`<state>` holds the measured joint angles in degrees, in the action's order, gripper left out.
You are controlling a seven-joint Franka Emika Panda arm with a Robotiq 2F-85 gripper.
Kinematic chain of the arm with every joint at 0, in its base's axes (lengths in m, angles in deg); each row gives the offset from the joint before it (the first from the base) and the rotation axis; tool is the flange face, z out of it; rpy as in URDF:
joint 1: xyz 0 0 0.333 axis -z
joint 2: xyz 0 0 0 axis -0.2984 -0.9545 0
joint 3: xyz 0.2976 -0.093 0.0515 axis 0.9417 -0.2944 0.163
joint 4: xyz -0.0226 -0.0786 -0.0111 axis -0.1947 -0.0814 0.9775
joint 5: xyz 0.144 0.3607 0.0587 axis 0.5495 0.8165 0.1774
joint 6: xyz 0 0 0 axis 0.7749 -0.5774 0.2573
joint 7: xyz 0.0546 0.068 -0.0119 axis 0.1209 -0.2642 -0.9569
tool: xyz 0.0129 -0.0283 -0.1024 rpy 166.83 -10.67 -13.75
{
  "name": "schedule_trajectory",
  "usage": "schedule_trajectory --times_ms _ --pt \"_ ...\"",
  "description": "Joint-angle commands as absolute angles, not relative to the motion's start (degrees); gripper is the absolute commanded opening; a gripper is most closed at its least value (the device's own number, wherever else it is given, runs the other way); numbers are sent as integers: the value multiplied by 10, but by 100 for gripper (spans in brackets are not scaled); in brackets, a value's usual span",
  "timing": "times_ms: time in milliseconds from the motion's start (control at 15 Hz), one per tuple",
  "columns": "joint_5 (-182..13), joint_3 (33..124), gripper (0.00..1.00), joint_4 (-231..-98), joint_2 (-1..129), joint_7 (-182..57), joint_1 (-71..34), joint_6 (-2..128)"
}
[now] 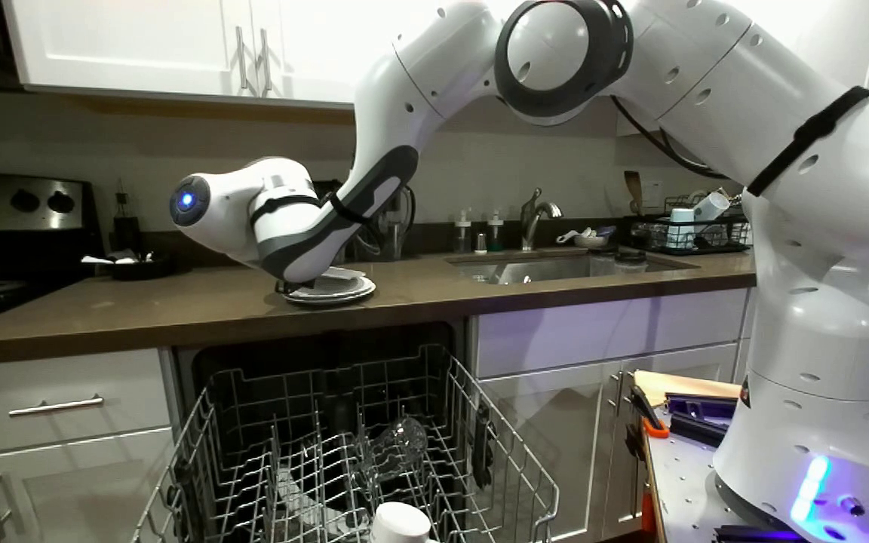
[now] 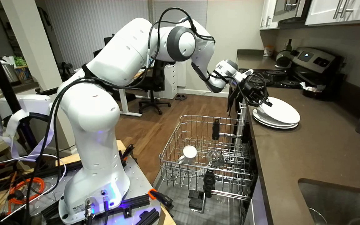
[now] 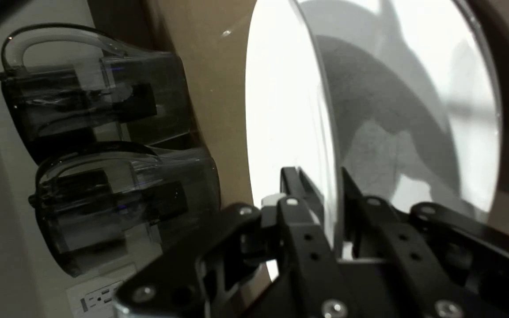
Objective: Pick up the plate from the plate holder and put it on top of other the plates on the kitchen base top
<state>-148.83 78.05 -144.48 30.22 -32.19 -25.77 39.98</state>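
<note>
The small, round, flat white plate [image 2: 282,110] is hanging tilted over a low pile of small round white plates [image 2: 265,120]; whether its rim is touching them, I cannot tell. The black two-fingered gripper [image 3: 318,181] is opening to let go of the plate's edge, one finger on either face. The pile is lying flat on the long, dark brown, smooth table [image 2: 317,150], just beside the front edge and apart from the back edge. Open brown surface is running along the table from the pile toward the steel sink [image 2: 336,193], and the opposite way toward the black stove [image 1: 4,241]. Near the back corner by the stove, a dark round dish [image 1: 140,268] is holding something white. Below the front edge, the wide plate holder of thin pale grey wire [image 1: 506,424] is standing pulled out.

Counting, the gripper is letting go of one plate; the pile is showing at least two rims, its full number being hidden. The plate holder is carrying one white mug [image 2: 189,152] and some clear glassware [image 2: 216,157], too indistinct to count. Toward the back edge, two clear pitchers [image 3: 91,97] are standing side by side. Behind the sink, two pump bottles [image 1: 462,234] are standing near one metal faucet [image 1: 532,215].
</note>
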Motion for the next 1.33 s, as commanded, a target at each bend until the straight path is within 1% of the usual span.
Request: schedule_trajectory --times_ms 0,133,200,267,400,467,733,800,1267 --pt "-1464 786 34 -1443 301 -355 -256 391" --pt "-1454 787 38 -1447 303 -361 -257 392" --pt "-1455 786 45 -1449 306 -363 -258 391" --pt "-1453 786 45 -1451 309 -366 -259 390" --pt "-1447 787 52 -1458 315 -368 -260 392" --pt "-1445 788 49 -1462 319 -370 -260 394" --pt "-1441 788 49 -1470 330 -375 -263 393" --pt "-1438 787 52 -1472 333 -376 -264 392" --pt "-1415 799 53 -1505 364 -391 -266 395"
